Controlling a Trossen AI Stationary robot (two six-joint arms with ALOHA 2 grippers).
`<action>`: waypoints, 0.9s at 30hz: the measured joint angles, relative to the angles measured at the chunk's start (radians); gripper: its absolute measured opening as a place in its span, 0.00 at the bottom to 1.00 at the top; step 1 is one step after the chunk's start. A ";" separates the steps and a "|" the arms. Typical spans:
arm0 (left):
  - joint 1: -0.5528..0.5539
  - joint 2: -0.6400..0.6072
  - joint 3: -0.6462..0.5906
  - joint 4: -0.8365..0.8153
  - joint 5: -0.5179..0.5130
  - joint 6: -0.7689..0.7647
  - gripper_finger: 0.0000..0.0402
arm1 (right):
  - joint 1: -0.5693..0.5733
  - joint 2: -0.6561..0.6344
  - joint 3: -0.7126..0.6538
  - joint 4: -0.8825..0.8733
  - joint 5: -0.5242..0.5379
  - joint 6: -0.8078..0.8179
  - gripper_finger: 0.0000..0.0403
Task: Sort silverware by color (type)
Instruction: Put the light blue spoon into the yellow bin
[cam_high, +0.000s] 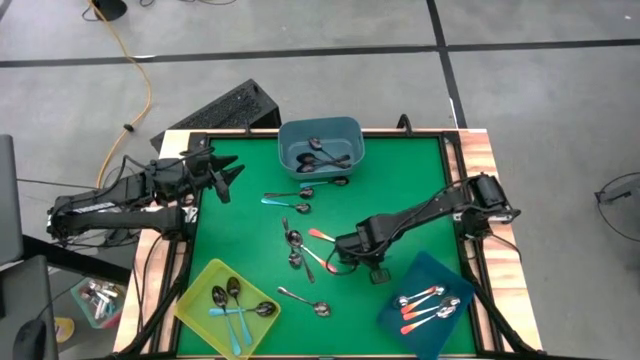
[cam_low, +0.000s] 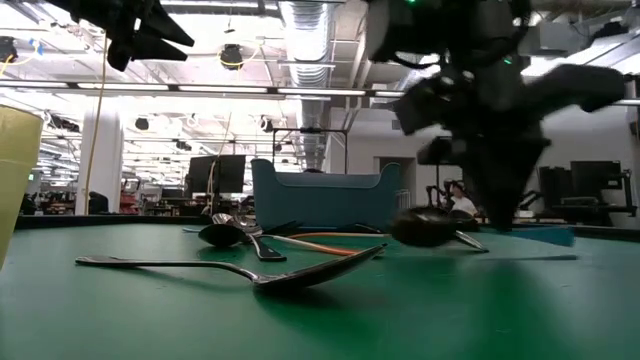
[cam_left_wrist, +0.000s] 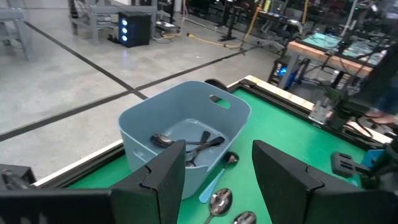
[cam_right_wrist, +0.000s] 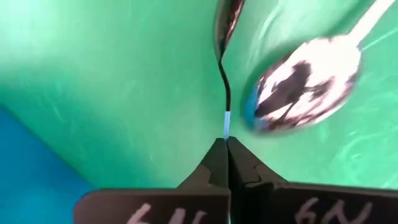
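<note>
While loose spoons (cam_high: 296, 245) lie scattered mid-mat, the grey-blue bin (cam_high: 321, 143) at the far edge holds dark-handled ones, the yellow bin (cam_high: 228, 306) near left holds light-blue-handled ones, and the dark blue bin (cam_high: 432, 304) near right holds orange-red ones. Right gripper (cam_right_wrist: 226, 144) is down on the mat, fingers pressed together on a thin spoon handle (cam_right_wrist: 226, 99); its colour is hard to tell. Left gripper (cam_left_wrist: 217, 168) hovers part open, empty, near the grey-blue bin.

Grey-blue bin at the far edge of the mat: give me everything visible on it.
Rounded-rectangle grey-blue plastic bin, with smooth walls and a slot handle cut near the rim. It stands upright on the green mat, at the middle of its far edge, top open. Several dark metal spoons lie inside on its floor.
</note>
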 joint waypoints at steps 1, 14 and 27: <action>0.000 0.000 0.000 0.000 0.007 0.000 0.42 | 0.000 0.000 0.014 0.001 0.013 0.012 0.00; 0.000 0.000 0.000 0.000 0.092 0.048 0.42 | -0.001 -0.001 0.146 0.091 0.144 0.199 0.00; 0.000 0.000 0.000 0.012 0.136 -0.048 0.42 | -0.007 -0.003 0.195 0.412 0.269 0.242 0.00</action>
